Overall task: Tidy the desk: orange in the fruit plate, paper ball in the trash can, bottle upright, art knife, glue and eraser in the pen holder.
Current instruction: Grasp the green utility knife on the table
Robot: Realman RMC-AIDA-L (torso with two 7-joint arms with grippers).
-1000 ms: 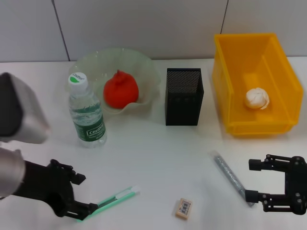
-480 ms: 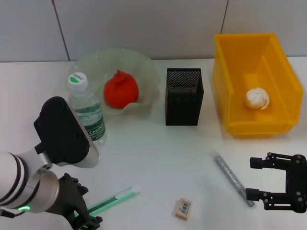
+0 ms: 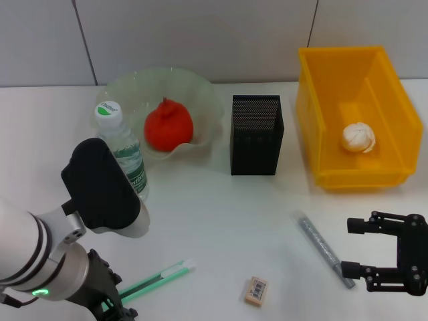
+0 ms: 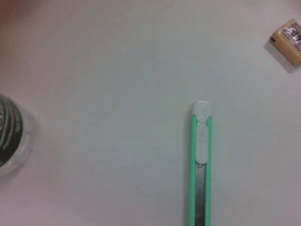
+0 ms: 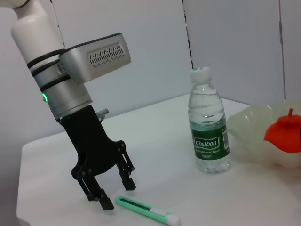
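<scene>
A green art knife [image 3: 159, 277] lies on the white desk at the front left; it also shows in the left wrist view [image 4: 201, 165] and the right wrist view [image 5: 148, 210]. My left gripper [image 5: 117, 192] is open, its fingers pointing down at the knife's near end, mostly hidden under the arm in the head view [image 3: 112, 306]. The eraser [image 3: 256, 291] and the grey glue stick [image 3: 324, 249] lie on the desk. My right gripper [image 3: 354, 249] is open beside the glue stick's near end. The bottle [image 3: 124, 157] stands upright. The orange [image 3: 168, 125] is in the fruit plate [image 3: 134, 83]. The paper ball [image 3: 358, 137] is in the yellow trash can [image 3: 334, 179].
The black mesh pen holder [image 3: 257, 134] stands mid-desk between the plate and the trash can. The bottle stands just behind my left arm. The eraser also shows in the left wrist view [image 4: 288, 35].
My left arm has swung its wrist up over the desk and the gripper has dropped toward the knife's near end. The right gripper has not moved.
</scene>
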